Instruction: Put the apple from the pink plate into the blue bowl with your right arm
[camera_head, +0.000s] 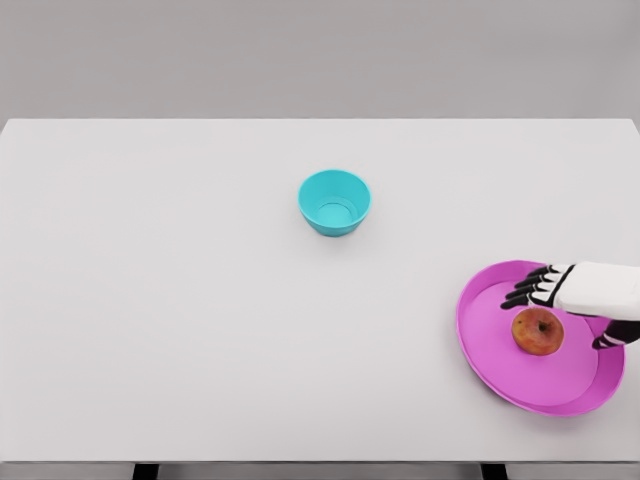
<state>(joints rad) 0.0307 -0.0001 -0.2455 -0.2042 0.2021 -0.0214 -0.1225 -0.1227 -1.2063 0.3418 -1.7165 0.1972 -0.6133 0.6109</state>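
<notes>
White worktop (200, 300), matte, carrying three items. Pink plate (490, 360) near the front right corner, tilted slightly in view. Apple (538, 332), red-yellow, stem up, resting on the plate's centre. Blue bowl (334, 202), upright, toward the middle of the worktop, well apart from the plate. Right hand (570, 300) enters from the right edge, fingers (528, 290) spread above the apple's far side, thumb at its right; relaxed, grasping nothing.

Wide white table (200, 330) under even, soft light, backed by plain grey wall (320, 55); dark table legs (146, 471) just visible at bottom edge.
</notes>
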